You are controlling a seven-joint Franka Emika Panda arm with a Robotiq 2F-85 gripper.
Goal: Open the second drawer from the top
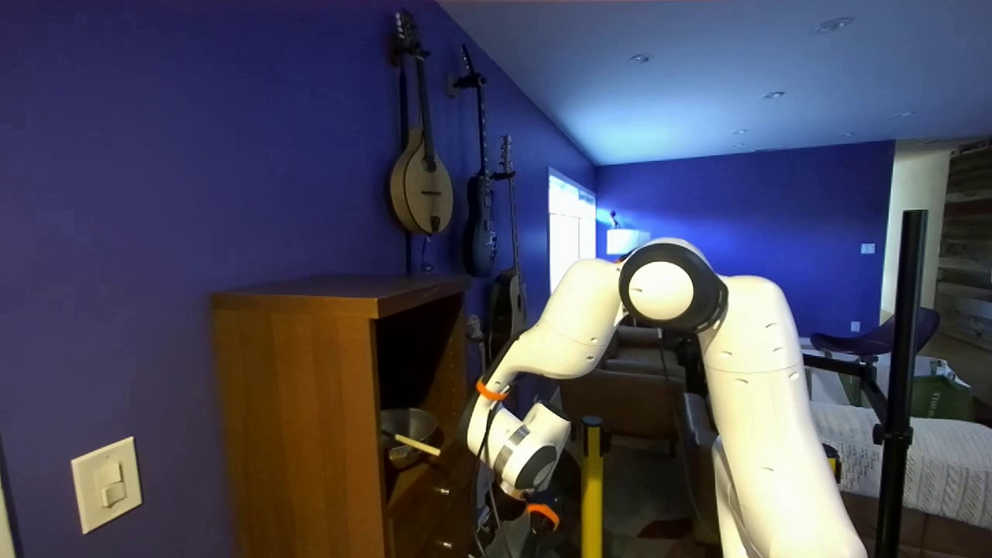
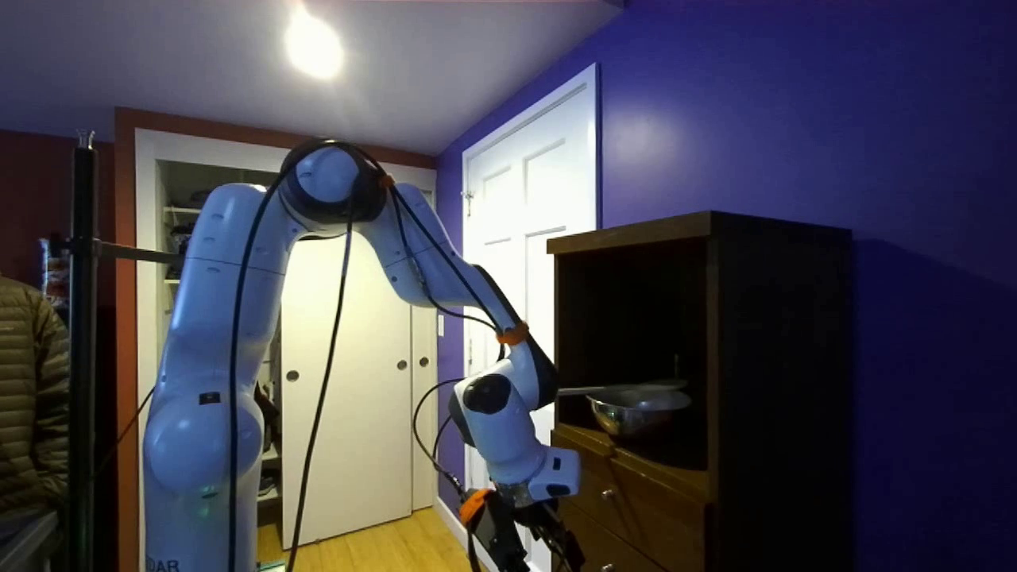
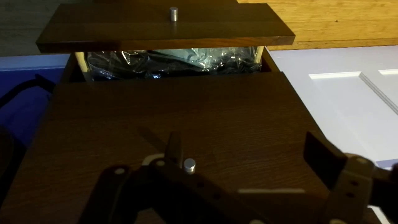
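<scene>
Low in the wrist view, a black pincer (image 3: 242, 140) stands with its fingers (image 3: 173, 149) spread wide before the second drawer from the top (image 3: 236, 155), whose dark wooden front sits slightly out from the chest (image 2: 783, 357); its metal knob (image 3: 189, 165) appears beside the finger at frame left, contact impossible to judge. Toward the top of the frame, another drawer (image 3: 168, 28) juts out with shiny plastic (image 3: 217, 62) inside, while at right in an exterior view a metal bowl (image 2: 636, 415) rests in the chest's upper compartment (image 2: 628, 318)
</scene>
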